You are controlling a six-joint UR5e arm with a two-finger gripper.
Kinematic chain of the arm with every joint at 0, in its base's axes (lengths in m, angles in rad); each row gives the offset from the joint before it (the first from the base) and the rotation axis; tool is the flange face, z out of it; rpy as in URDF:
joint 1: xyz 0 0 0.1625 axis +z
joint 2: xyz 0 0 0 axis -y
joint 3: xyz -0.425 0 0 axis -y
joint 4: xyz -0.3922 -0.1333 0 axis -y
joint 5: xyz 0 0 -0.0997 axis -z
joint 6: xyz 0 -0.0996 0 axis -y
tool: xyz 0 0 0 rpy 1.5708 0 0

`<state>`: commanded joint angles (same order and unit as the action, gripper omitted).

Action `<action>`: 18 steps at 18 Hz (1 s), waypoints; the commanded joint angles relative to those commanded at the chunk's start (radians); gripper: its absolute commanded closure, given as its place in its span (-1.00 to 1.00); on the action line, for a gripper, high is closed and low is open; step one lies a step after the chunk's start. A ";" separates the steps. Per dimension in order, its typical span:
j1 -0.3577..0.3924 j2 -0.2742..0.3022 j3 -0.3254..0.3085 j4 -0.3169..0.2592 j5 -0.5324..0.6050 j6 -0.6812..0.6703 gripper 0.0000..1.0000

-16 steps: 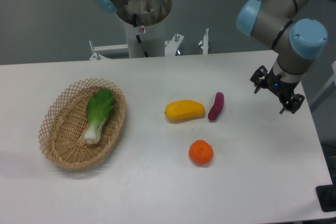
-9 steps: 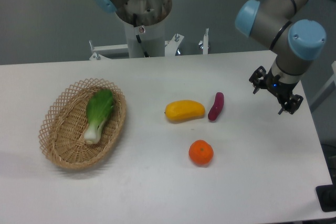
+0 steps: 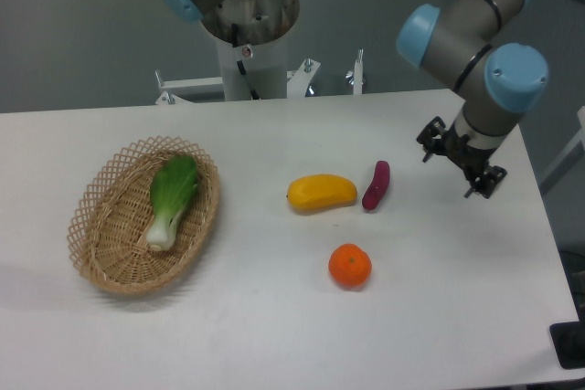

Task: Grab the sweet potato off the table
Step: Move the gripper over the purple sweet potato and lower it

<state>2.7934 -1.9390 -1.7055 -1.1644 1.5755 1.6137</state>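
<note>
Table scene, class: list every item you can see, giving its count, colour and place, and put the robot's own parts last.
sweet potato: one, dark purple, lying on the table right of centre, beside the yellow fruit
yellow fruit: one, yellow, centre of the table
orange: one, orange, in front of the yellow fruit
basket: one, tan wicker, left side of the table
leafy green vegetable: one, green and white, inside the basket
table: one, white
arm: one, grey with blue caps, upper right
gripper: one, black, open, above the table right of the sweet potato
</note>
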 joint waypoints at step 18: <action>-0.025 0.009 -0.233 0.270 -0.107 -0.121 -1.00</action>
<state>2.7688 -1.9297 -1.9389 -0.8944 1.4680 1.4926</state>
